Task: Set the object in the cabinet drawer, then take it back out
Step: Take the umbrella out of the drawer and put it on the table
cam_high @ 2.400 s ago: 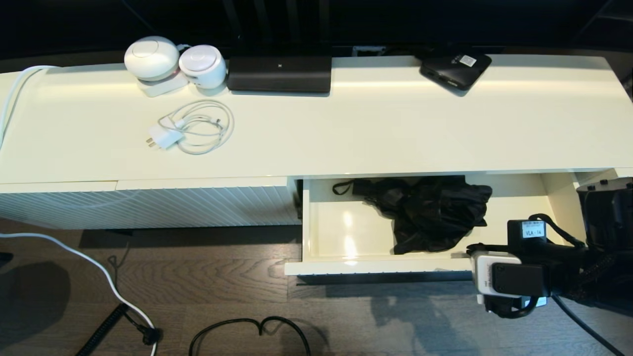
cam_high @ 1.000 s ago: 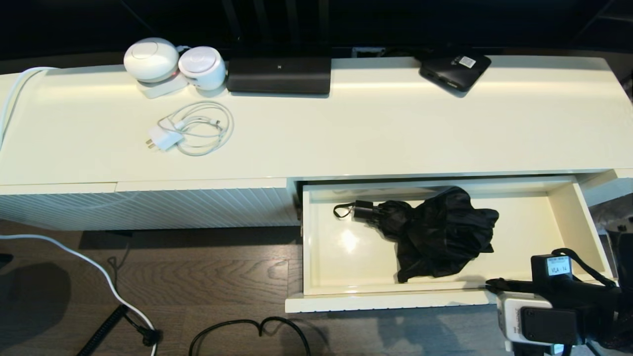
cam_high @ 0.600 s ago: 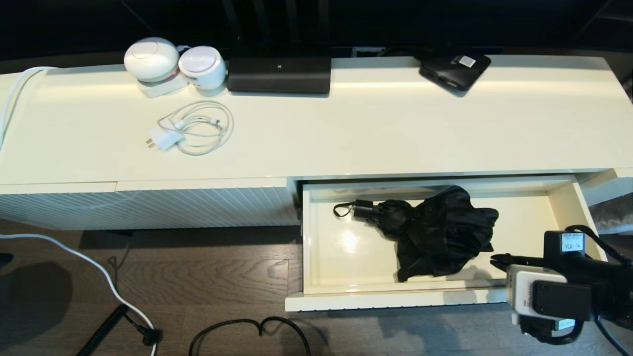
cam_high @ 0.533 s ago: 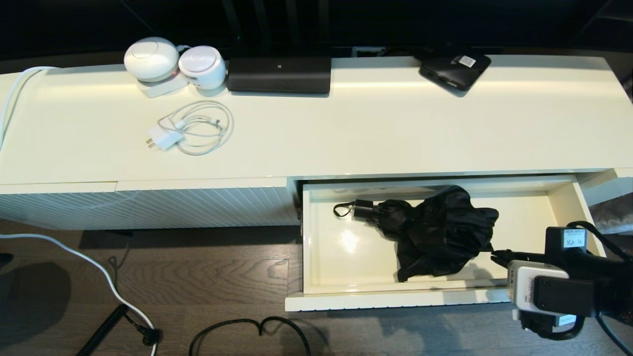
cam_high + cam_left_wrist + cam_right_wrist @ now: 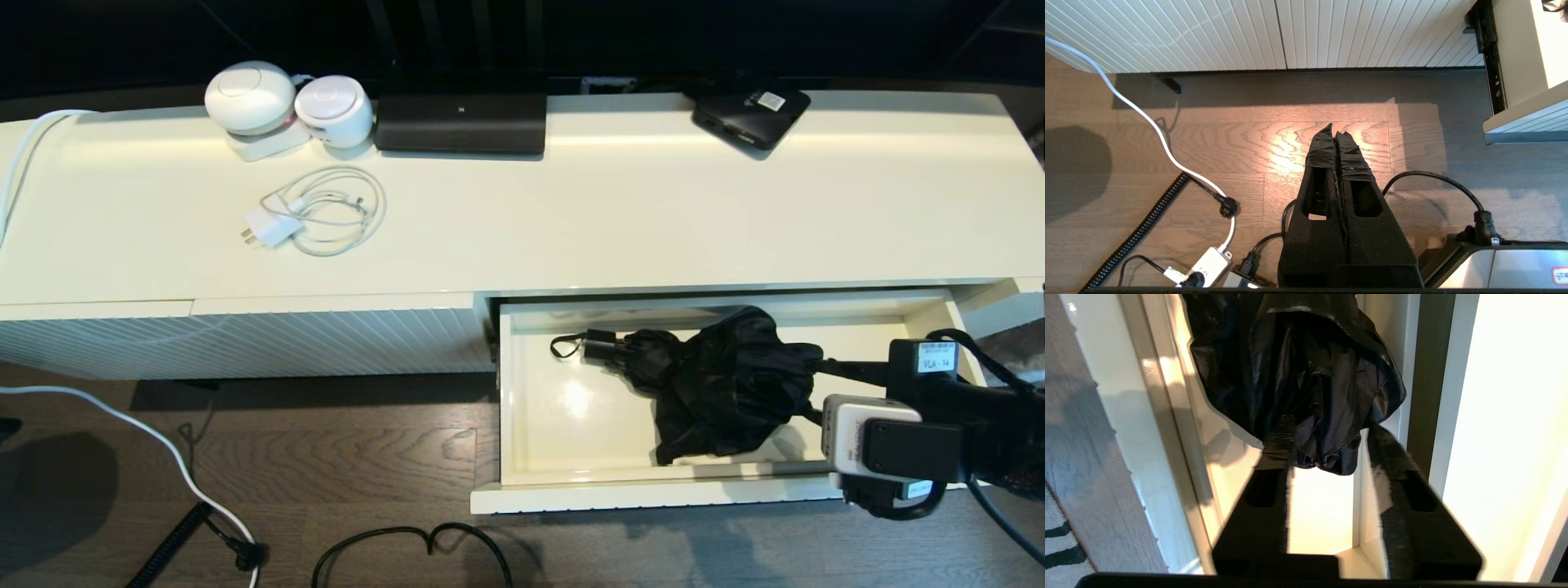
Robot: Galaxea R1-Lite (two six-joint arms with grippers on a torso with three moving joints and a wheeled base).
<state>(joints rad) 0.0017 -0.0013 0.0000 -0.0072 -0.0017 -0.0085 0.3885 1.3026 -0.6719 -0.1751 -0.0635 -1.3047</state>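
Note:
The black folding umbrella (image 5: 718, 392) lies in the pulled-out cream cabinet drawer (image 5: 653, 496), its handle and wrist loop (image 5: 571, 346) pointing left. My right gripper (image 5: 813, 390) is inside the drawer at the umbrella's right end, open, with one finger on each side of the bunched fabric. In the right wrist view the umbrella fabric (image 5: 1298, 375) hangs between the spread fingertips (image 5: 1277, 441) over the glossy drawer floor (image 5: 1318, 506). My left gripper (image 5: 1335, 131) is shut on nothing, parked low over the wooden floor and out of the head view.
On the cabinet top sit two white round devices (image 5: 282, 102), a coiled white charger cable (image 5: 318, 212), a long black device (image 5: 461, 122) and a flat black box (image 5: 751, 110). A ribbed panel (image 5: 245, 339) lies left of the drawer. Cables (image 5: 408, 547) trail on the floor.
The drawer has slid further out. My right gripper left the drawer's front edge, moved up into the drawer and now stands open around the umbrella's right end.

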